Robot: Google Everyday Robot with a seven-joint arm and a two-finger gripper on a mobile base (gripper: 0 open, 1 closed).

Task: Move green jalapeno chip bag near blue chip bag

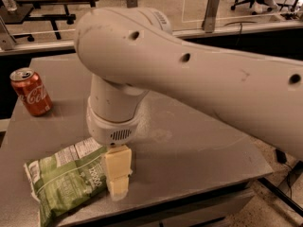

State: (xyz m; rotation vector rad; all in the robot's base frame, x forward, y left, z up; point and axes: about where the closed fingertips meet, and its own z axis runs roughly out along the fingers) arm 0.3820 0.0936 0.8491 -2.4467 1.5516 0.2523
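Take the red soda can (pixel 31 91) as your mark. The green jalapeno chip bag (pixel 64 181) lay flat on the desk (pixel 189 145), closer to the front edge than the can and well apart from it. Your gripper (pixel 117 176) hung forward and to the right of the can, at the right end of the bag. It was touching the foil or just above it; you could not tell which, but the gripper was open.

The bag probably weighed little: soft, air-filled foil that would dent, crinkle and slide under pressure, with brittle chips inside. A pinch on the flat crimped seam, or on a fold of loose foil near that end, looked safer than squeezing the puffed middle.

The blue chip bag did not show. The big white arm (pixel 213 79) covered the desk behind and to the right of the can. The can itself stood upright and would matter only if you swung the bag toward it.
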